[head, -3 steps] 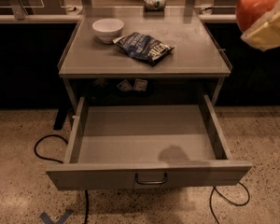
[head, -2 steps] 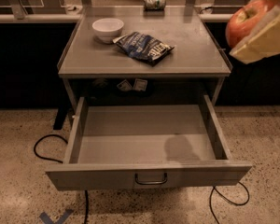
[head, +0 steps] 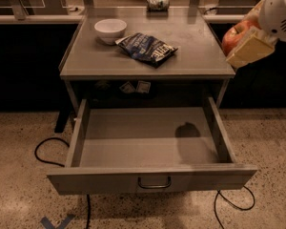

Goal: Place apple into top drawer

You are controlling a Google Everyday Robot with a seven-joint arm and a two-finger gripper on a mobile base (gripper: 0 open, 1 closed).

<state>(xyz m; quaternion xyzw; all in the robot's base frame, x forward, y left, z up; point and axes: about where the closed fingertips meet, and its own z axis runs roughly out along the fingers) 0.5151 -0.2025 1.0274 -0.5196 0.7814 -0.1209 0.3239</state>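
The top drawer [head: 148, 178] is pulled wide open below the grey cabinet top; its floor is bare except for a dark shadow at the right, and its curved handle [head: 154, 183] sits at the front centre. My gripper [head: 245, 39] is at the right edge of the view, beside the cabinet's right front corner and above the drawer's right side. It is shut on the red apple [head: 234, 36], which shows between a cream finger [head: 250, 48] and the white wrist.
On the cabinet top [head: 190, 56] stand a white bowl [head: 110, 30] at the back left and a dark chip bag [head: 147, 48] in the middle. A can [head: 157, 3] lies at the back edge. Black cables [head: 47, 151] run over the speckled floor.
My gripper with the apple has come down and to the left, from the upper right corner toward the cabinet's right edge. The shadow in the drawer has shifted with it.
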